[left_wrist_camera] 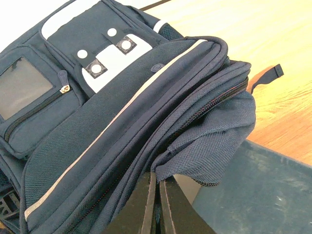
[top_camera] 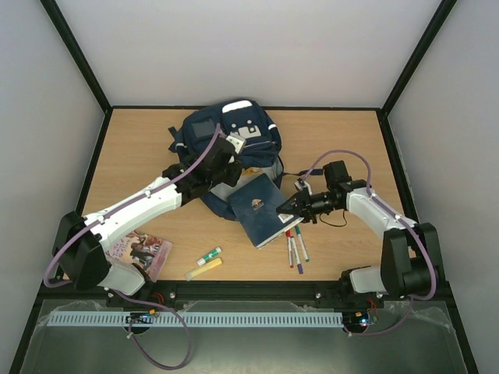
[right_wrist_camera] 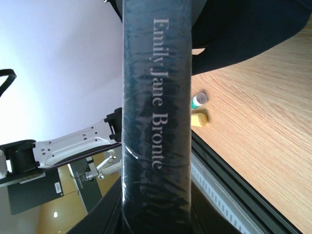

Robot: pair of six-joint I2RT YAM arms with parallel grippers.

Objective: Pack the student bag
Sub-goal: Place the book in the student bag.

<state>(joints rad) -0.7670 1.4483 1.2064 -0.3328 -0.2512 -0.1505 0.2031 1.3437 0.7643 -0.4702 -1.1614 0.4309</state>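
Book [top_camera: 261, 210] corner beneath student bag [top_camera: 234, 128] flap

You see the student bag [top_camera: 257, 125] lying front-up at the far middle of the table [top_camera: 140, 140]. It is navy fabric with white stripes and a grey window pocket. Its near-side zip gapes, and one fabric edge is pulled outward.

Passable over bare bench [top_camera: 132, 148] left, right of student bag [top_camera: 226, 136]. Blocked at bag's near side by navy book [top_camera: 261, 209]; near edge cluttered: pens [top_camera: 296, 249], markers [top_camera: 204, 263], picture book [top_camera: 140, 253].
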